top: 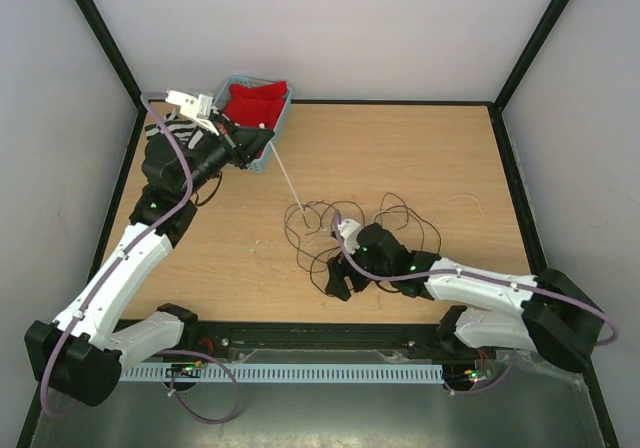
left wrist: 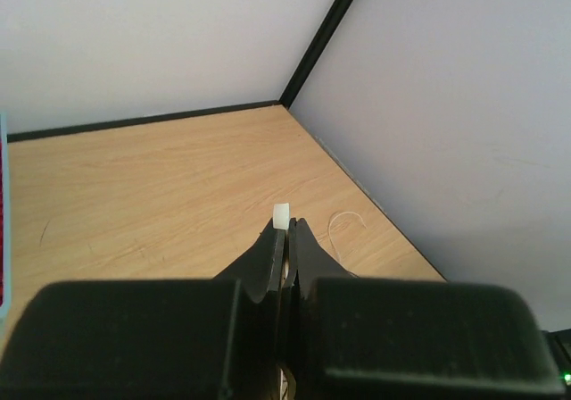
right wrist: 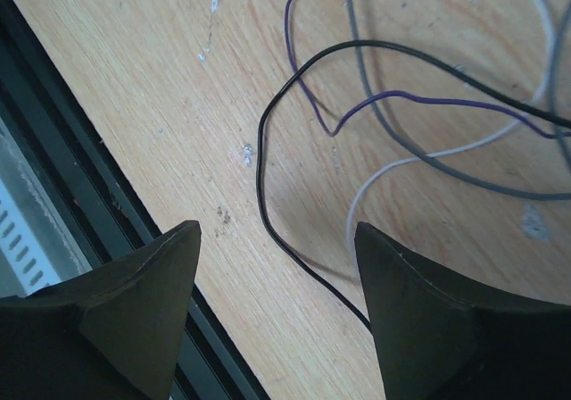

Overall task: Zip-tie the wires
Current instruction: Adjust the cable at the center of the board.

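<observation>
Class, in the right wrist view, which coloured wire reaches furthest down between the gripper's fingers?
The black wire, curving down the gap; the purple, grey and pale wires stay higher.

light: bright, even | shadows: soft, faint | focus: sharp overhead, wrist foregrounds blurred

The table [top: 430,158] is pale honey wood with a fine straight grain. At its centre the wires [right wrist: 260,163] mix black, purple, grey and off-white strands. The zip tie [top: 285,176] is plain white. At eleven o'clock the bin [top: 280,120] is dusty blue, bright red inside. The left arm [top: 120,268] and right arm [top: 490,288] are white with black joints, trailed by mauve cables [top: 186,168]. The left fingers [left wrist: 263,262] and right fingers [right wrist: 134,284] are matte black. The walls [top: 350,28] are pale lilac-grey, edged by black frame bars [top: 98,30].
</observation>
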Motion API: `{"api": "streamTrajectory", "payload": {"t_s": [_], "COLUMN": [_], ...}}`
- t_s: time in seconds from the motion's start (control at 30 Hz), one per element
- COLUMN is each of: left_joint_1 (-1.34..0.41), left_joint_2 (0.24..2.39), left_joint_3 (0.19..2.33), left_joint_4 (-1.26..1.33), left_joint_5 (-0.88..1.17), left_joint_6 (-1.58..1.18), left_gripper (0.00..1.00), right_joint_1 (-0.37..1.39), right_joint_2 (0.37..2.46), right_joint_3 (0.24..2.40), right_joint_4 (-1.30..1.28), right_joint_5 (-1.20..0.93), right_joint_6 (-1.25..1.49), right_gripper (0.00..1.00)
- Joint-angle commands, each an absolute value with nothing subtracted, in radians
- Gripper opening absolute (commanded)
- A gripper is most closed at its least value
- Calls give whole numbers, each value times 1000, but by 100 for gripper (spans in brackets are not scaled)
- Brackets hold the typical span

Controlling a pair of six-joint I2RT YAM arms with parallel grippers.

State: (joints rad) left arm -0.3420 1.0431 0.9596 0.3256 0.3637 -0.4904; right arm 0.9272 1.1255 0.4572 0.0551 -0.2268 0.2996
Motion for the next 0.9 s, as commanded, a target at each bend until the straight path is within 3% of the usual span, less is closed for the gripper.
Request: {"api": "streamTrajectory", "payload": {"t_s": [0.0, 0.47, 0.87], "left_joint_1": [-323, -257, -223], "left_joint_2": [1025, 984, 978], "left_joint_3": [945, 946, 951], "left_joint_4": [319, 316, 316], "left_joint_5": [359, 426, 511], "left_joint_6": [-510, -613, -697], "left_gripper": [0, 0, 0], "right_joint_1": [969, 1053, 1049], "right_joint_2": [1214, 1595, 1984], "right_joint_3": [454, 704, 1224], "right_joint_4": [162, 221, 79], "right_joint_5": [-216, -270, -176], "right_joint_6": [330, 305, 234], "right_gripper": [80, 78, 80]}}
